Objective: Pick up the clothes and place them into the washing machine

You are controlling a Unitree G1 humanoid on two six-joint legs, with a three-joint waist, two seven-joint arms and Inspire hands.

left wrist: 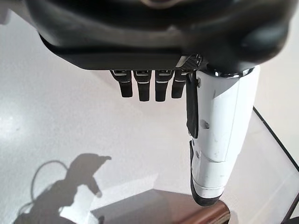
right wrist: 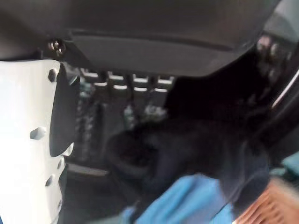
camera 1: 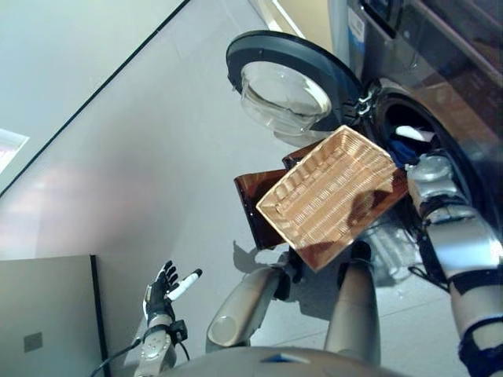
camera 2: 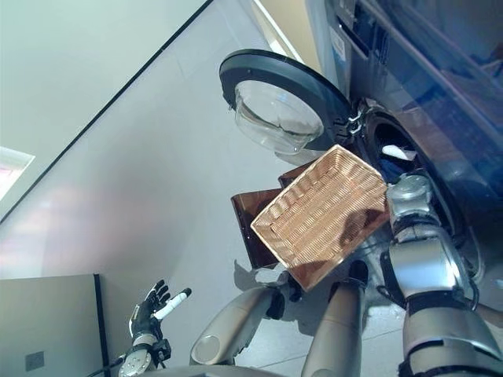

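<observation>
Left hand [camera 1: 163, 292] hangs low by the robot's side over the bare floor [camera 1: 118, 157], fingers straight and relaxed, holding nothing. Further out, a woven basket [camera 1: 330, 192] is tipped up with its open side facing the camera and looks empty; its far end sits at the mouth of the washing machine [camera 1: 440, 86], above a dark brown stand [camera 1: 255, 204]. The right hand [right wrist: 32, 140] reaches past the basket into the drum, and whether its fingers are curled cannot be told. Inside the drum lie the clothes [right wrist: 187, 200]: dark and blue cloth. Beyond, the round door [camera 1: 287, 82] stands swung open. The clothes look soft, light and limp, likely to drape and snag on the rim; they are best pinched by a bunched fold, not a loose edge.
</observation>
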